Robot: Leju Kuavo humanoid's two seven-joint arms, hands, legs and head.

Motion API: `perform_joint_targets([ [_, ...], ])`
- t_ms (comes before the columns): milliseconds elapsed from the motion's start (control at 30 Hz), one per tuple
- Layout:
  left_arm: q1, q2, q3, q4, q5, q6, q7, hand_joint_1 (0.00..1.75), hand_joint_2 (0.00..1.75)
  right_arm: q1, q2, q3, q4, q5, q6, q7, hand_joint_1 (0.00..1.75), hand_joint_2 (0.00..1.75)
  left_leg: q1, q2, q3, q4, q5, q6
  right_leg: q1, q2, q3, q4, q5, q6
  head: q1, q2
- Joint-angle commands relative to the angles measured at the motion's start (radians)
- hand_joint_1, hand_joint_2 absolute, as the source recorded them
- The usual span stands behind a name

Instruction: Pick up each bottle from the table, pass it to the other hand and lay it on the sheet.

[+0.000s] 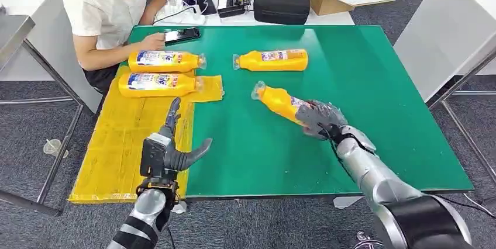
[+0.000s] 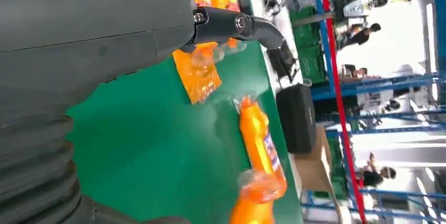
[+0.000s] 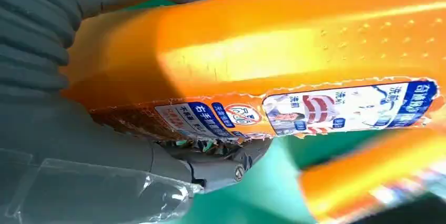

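Transfer comes next, by my reading: the right hand grips the base end of an orange bottle, neck angled toward the far left over the green surface. The left hand waits with fingers spread, holding nothing, at the edge of the yellow sheet. The left should clasp the free neck half firmly before the right lets go.

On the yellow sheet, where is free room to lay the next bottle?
The yellow sheet is bare from the two bottles down to its near edge, beside the left hand. Its far end, near the person's arm, is crowded.
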Motion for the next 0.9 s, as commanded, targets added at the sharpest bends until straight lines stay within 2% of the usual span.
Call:
perform_joint_targets([
  [33,-0.006,0.013,-0.022,0.042,0.321,-0.209,0.101,0.0,1.75,0.22,0.183,0.077,-0.542,-0.219,0.013,-0.043,1.75,1.75,0.002,0.01,0.004,-0.001,-0.003,-0.002,0.003,0.008,0.001,-0.001,0.0,-0.005,0.0,0.0],
  [133,-0.024,0.02,-0.049,0.049,0.337,-0.208,0.103,0.0,1.75,0.237,0.177,0.137,-0.587,-0.291,-0.013,-0.055,1.75,1.75,0.003,0.006,0.001,0.0,-0.002,-0.002,0.003,0.003,-0.002,0.0,-0.002,-0.005,-0.002,0.0],
  [200,-0.04,0.027,-0.064,0.062,0.336,-0.214,0.109,0.0,1.75,0.252,0.188,0.149,-0.615,-0.334,-0.004,-0.081,1.75,1.75,0.004,-0.004,-0.003,0.001,0.001,-0.002,0.003,-0.003,-0.002,0.001,-0.003,-0.004,0.001,0.0],
  [300,-0.056,0.028,-0.07,0.082,0.349,-0.226,0.119,0.0,1.75,0.262,0.193,0.174,-0.651,-0.366,0.013,-0.084,1.75,1.75,0.003,0.002,0.001,0.002,-0.003,-0.002,0.003,0.001,0.001,0.002,-0.005,-0.007,0.0,0.0],
  [333,-0.059,0.027,-0.07,0.088,0.356,-0.227,0.118,0.0,1.75,0.262,0.193,0.182,-0.664,-0.378,0.012,-0.084,1.75,1.75,0.003,-0.003,-0.005,0.0,0.001,-0.002,0.002,-0.003,-0.004,0.001,-0.002,-0.003,0.0,0.0],
  [500,-0.063,0.026,-0.074,0.089,0.369,-0.236,0.121,0.0,1.75,0.251,0.198,0.193,-0.662,-0.392,0.005,-0.078,1.75,1.75,0.002,-0.002,-0.006,0.0,0.001,-0.002,0.001,-0.002,-0.006,0.001,-0.002,-0.004,0.0,0.0],
  [700,-0.079,0.023,-0.086,0.096,0.389,-0.255,0.121,0.0,1.75,0.231,0.219,0.219,-0.606,-0.408,0.014,-0.076,1.71,1.75,0.003,-0.001,-0.005,0.0,0.0,-0.002,0.001,-0.001,-0.005,0.001,-0.002,-0.004,0.0,0.0],
  [767,-0.093,0.02,-0.095,0.082,0.373,-0.264,0.085,0.0,1.75,0.211,0.235,0.253,-0.54,-0.408,0.041,-0.069,1.75,1.75,0.003,-0.001,-0.004,0.001,0.0,-0.002,0.002,-0.001,-0.004,0.001,-0.002,-0.004,0.0,0.0],
  [900,-0.094,0.0,-0.07,0.026,0.312,-0.155,0.027,0.0,1.75,0.202,0.26,0.293,-0.454,-0.41,0.045,-0.093,1.75,1.75,0.003,-0.001,-0.005,0.0,0.0,-0.002,0.002,-0.001,-0.004,0.001,-0.002,-0.004,0.0,0.0],
])
